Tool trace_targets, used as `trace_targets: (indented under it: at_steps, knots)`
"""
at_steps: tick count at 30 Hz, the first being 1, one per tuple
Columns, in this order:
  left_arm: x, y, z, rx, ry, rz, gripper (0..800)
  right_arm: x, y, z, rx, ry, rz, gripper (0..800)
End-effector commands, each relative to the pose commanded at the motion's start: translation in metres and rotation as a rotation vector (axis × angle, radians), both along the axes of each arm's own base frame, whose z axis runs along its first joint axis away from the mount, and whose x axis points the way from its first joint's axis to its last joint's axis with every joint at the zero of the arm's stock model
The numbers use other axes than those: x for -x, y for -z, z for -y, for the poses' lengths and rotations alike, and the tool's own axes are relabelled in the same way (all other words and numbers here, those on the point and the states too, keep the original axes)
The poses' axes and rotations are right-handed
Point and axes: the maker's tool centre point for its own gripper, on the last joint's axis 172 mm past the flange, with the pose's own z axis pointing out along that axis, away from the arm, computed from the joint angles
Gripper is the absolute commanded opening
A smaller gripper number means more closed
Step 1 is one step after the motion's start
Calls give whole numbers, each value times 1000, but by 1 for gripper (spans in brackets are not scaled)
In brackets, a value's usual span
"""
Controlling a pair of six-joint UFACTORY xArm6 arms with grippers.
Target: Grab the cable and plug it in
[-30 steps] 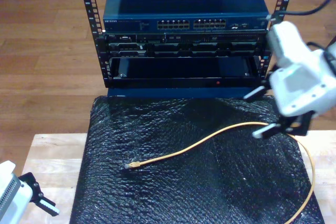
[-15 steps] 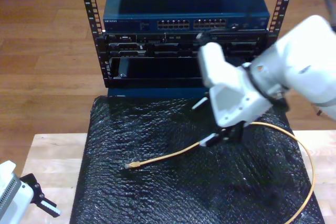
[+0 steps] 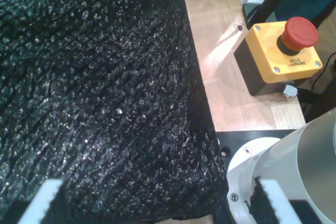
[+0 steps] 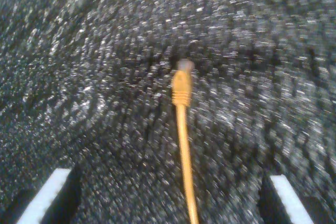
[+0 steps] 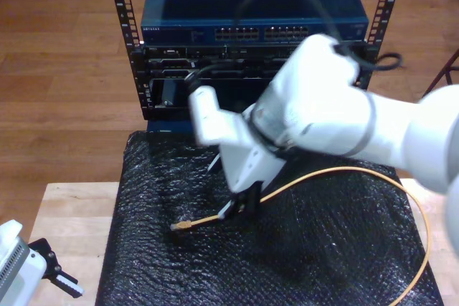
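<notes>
Thin yellow-orange network cable (image 5: 308, 180) lies loose on the black crinkly plastic mat (image 5: 143, 249) in front of the dark blue rack switch (image 5: 251, 12); its clear-tipped plug (image 5: 179, 226) points left, roughly along the rack's front, nothing gripping it

Second gripper (image 4: 168, 195) hangs over the mat just behind the plug, jaws spread wide either side of the cord, holding nothing. The plug (image 4: 181, 85) sits dead centre in its wrist view, blurry

First gripper (image 3: 157, 198) is off at the mat edge furthest from the rack, beside the yellow e-stop box with red button (image 3: 281, 51), fingers apart, empty

Cable looks light and floppy, will bend and slide on that slick mat. I'd pinch the ribbed orange boot right behind the plug, not the bare cord. Latch tab is probably fragile, so no squeezing the clear tip
</notes>
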Motion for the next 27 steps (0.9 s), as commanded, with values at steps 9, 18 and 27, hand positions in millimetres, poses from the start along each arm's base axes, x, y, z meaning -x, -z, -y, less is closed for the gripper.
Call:
trace_targets:
  at_steps: [9, 18, 27]
  knots:
    - [1, 3, 0, 5, -12, -21, 800, 3, 21, -10, 119, 18, 53, 793]
    - [-2, 5, -2, -8, -31, -32, 800, 10, 49, -33, 200, 26, 74, 780]
    - [-2, 6, -2, -7, -35, -39, 800, 2, 69, -31, 268, 88, 79, 777]
